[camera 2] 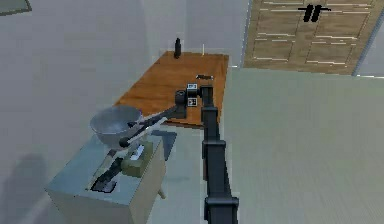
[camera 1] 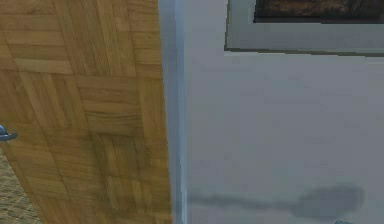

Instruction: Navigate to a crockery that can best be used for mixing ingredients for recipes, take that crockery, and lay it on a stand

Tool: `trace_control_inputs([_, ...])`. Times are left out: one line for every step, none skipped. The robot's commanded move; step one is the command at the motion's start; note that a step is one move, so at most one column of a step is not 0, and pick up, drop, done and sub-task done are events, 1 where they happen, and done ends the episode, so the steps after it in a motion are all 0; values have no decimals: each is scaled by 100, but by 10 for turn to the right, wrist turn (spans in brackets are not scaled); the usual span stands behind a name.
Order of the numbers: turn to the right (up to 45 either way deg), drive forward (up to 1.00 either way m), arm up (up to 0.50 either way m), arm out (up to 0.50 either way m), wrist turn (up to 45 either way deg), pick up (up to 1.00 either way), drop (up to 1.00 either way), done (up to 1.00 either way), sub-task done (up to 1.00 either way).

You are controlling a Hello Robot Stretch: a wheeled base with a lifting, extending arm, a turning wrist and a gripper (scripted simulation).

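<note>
A grey bowl [camera 2: 112, 124] hangs at the far end of my gripper [camera 2: 132, 128], which holds it just above the far end of a grey stand [camera 2: 78, 186] at the arm side view's lower left. The dark arm [camera 2: 214, 160] rises from the bottom edge to two white squares [camera 2: 186, 97], and the thin fingers [camera 2: 150, 120] reach left to the bowl. Behind the bowl lies a wooden table [camera 2: 165, 82].
On the stand lie a dark flat thing [camera 2: 106, 177] and a small box [camera 2: 136, 155]. The table carries a dark bottle [camera 2: 178, 44] at its far end. A wooden door [camera 2: 300, 40] stands upper right. Ahead, a wall [camera 1: 280, 130] with a framed picture [camera 1: 305, 25] borders a parquet-patterned door [camera 1: 80, 110].
</note>
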Motion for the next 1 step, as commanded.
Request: trace_control_inputs([0, 0, 0, 0, 0, 0, 100, 0, 0])
